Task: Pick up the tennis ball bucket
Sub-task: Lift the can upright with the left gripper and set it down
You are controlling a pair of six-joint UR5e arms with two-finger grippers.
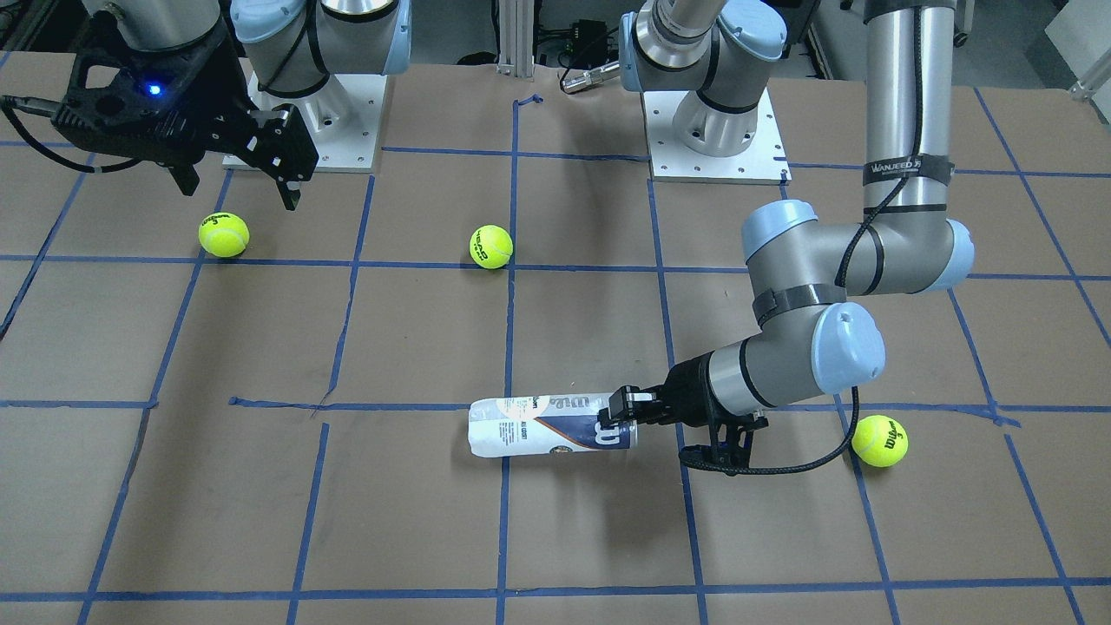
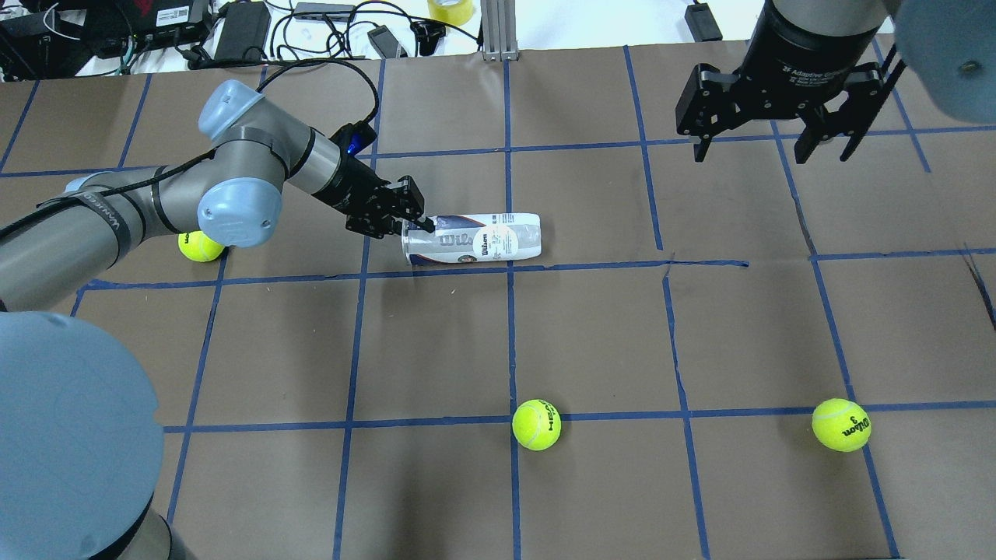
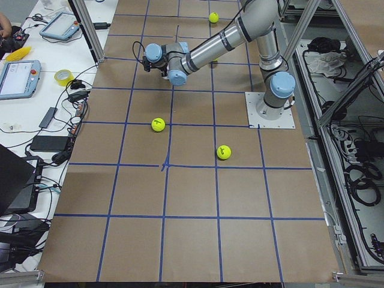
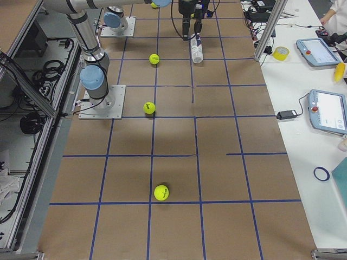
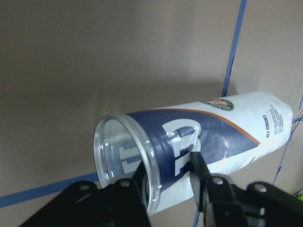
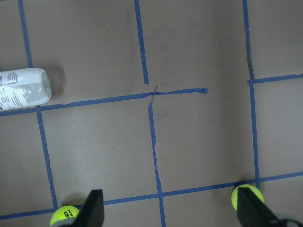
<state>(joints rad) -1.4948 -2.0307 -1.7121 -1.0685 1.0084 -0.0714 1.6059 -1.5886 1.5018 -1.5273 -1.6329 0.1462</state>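
Observation:
The tennis ball bucket is a clear can with a white and navy label, lying on its side on the brown table; it is empty. It also shows in the overhead view and the left wrist view. My left gripper is at the can's open end, closing on its rim wall, with one finger outside on the navy label and the other at the rim's inner side. I cannot tell whether the can is off the table. My right gripper is open and empty, held high and far from the can.
Five yellow-green tennis balls lie loose on the table, among them one under my left arm's elbow, one in the near middle, one near right. Blue tape lines grid the table. Cables and devices lie along the far edge.

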